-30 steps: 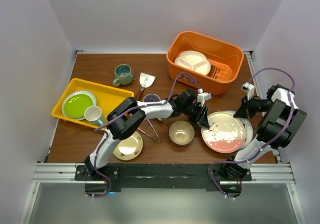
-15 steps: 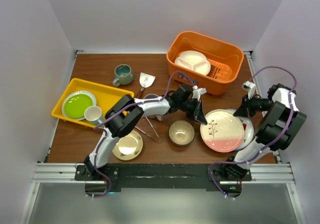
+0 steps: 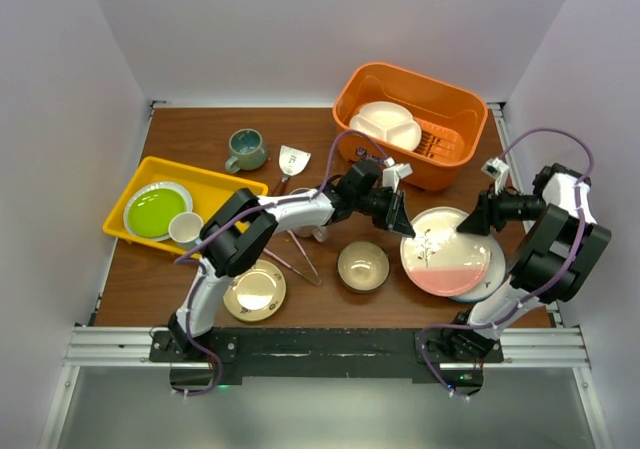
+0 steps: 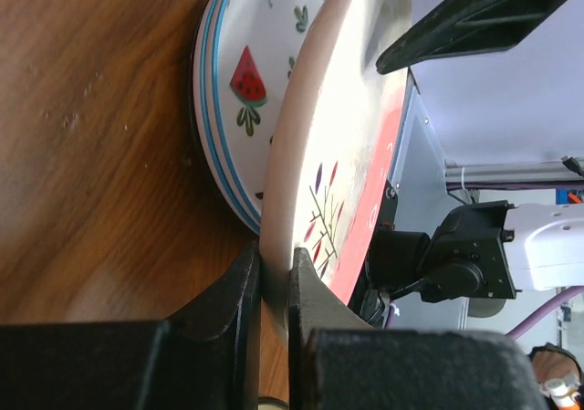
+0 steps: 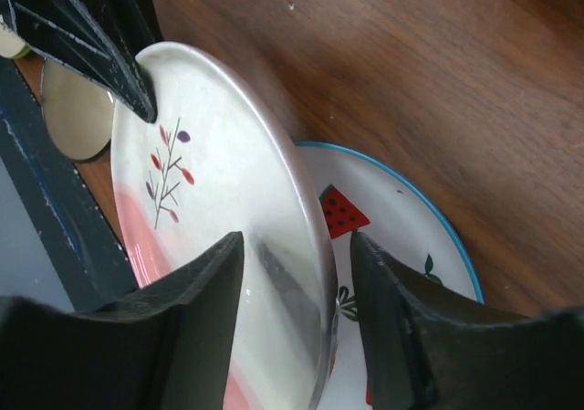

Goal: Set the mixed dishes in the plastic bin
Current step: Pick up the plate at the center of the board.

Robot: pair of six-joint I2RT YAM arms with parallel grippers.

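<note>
My left gripper [image 4: 274, 257] clamped the pink floral plate [image 3: 447, 254]; my right gripper [image 5: 297, 246] stood unclenched. The plastic bin [image 3: 352, 97] held one white divided plate [image 3: 385, 124], the yellow tray [image 3: 222, 185] a lime-green plate [image 3: 155, 211].

Table [image 3: 190, 129]: brown wood.
Tray [image 3: 222, 187]: yellow, shallow, on the left side.
Spatula [image 3: 291, 159]: shiny metal, lying flat near the tray.
Tongs [image 3: 305, 264]: thin, pink, lying flat.

Lab rig: white-walled enclosure [image 3: 60, 89], aluminium mounting rail [image 3: 330, 346].
</note>
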